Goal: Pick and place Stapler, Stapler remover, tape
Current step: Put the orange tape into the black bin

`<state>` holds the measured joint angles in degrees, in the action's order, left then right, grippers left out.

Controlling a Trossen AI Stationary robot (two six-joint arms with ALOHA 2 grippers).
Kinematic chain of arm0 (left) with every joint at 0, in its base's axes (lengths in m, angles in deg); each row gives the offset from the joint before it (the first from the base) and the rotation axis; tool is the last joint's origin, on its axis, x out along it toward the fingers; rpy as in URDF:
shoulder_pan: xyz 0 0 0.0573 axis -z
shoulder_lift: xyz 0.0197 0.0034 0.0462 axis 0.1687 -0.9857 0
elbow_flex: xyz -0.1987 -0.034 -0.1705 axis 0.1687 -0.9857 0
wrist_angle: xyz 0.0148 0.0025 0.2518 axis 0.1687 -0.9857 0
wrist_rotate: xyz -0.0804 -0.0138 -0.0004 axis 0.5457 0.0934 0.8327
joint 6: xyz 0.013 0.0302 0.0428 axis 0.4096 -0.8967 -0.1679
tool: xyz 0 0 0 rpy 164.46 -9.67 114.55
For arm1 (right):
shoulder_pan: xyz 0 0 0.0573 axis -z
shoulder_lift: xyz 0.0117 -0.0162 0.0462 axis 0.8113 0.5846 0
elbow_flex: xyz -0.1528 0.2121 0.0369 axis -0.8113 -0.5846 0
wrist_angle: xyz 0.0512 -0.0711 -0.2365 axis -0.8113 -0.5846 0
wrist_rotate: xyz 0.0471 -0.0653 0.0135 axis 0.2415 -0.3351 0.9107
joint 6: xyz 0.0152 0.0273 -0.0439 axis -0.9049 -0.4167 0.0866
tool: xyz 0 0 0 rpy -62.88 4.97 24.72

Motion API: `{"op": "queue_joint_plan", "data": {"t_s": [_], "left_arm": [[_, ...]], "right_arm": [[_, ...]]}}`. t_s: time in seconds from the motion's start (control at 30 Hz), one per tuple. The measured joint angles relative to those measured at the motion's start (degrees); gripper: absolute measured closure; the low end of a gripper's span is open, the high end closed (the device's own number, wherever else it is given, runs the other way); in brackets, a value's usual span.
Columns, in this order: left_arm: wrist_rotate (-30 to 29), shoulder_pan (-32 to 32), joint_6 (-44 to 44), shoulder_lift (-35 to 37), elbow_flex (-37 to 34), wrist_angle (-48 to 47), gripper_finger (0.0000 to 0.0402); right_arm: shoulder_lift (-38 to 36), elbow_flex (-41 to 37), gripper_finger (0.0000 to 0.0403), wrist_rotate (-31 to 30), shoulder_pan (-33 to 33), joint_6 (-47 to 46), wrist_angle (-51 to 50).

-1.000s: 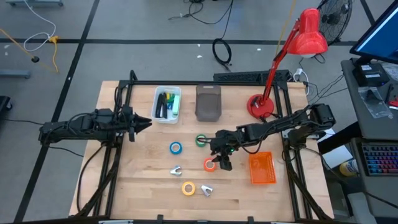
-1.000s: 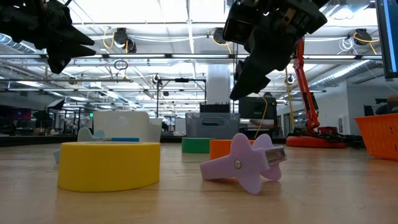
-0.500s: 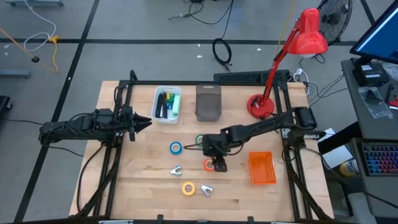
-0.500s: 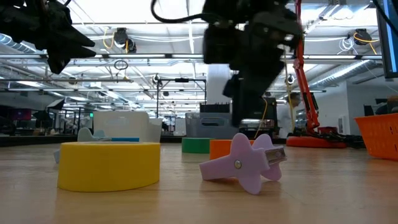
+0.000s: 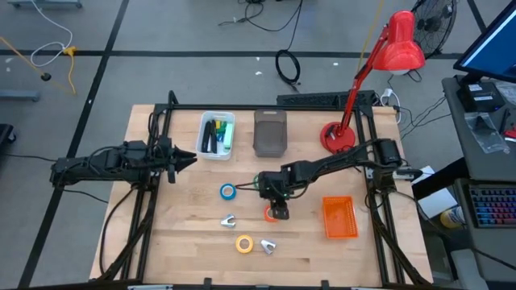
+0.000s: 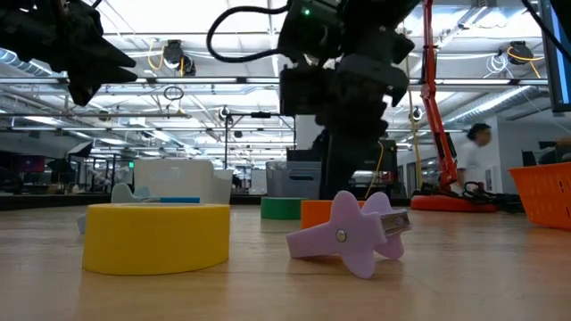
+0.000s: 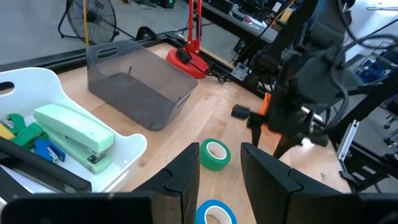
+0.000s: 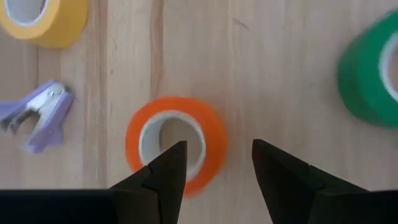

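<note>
The right gripper (image 5: 275, 211) hangs directly over the orange tape roll (image 8: 176, 143) near the middle of the counter (image 5: 185, 234), its 2 fingers (image 8: 163, 171) spread wide and empty, one over the roll's hole and the other over the bare wood beside it.

The green tape roll (image 8: 372, 74) lies just beyond the orange one, toward the far side. The blue tape roll (image 5: 228, 192) sits to its left, and the yellow tape roll (image 5: 243, 243) lies near the front edge. A purple staple remover (image 6: 350, 230) rests just right of the yellow roll, and a second, pale remover (image 5: 228, 220) lies between the blue and yellow rolls.

A green stapler (image 7: 74, 134) lies in the white bin (image 5: 205, 151) at the far left; a grey bin (image 5: 270, 133) stands to its right. An orange basket (image 5: 339, 217) sits at the right of the counter.

The left gripper (image 5: 185, 158) waits above the counter's left edge, fingers (image 7: 184, 180) slightly apart, holding nothing.
</note>
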<state>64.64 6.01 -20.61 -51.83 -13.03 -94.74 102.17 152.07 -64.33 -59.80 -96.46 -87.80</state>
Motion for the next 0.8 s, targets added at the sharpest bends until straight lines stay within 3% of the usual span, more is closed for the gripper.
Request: {"op": "queue_joint_plan", "data": {"t_s": [0.3, 0.47, 0.8], "left_arm": [[0.04, 0.00, 0.13, 0.02, 0.00, 0.00, 0.0284], [0.22, 0.00, 0.24, 0.02, 0.00, -0.01, 0.0284], [0.33, 0.00, 0.35, 0.02, 0.00, -0.02, 0.0284]], "right_arm": [[3.85, 0.21, 0.0237, -0.26, -0.10, -0.13, 0.06], [3.92, 0.20, 0.0254, -3.26, -0.23, -0.13, 0.24], [3.89, 0.15, 0.0371, -4.38, -0.47, -4.19, -0.29]]}}
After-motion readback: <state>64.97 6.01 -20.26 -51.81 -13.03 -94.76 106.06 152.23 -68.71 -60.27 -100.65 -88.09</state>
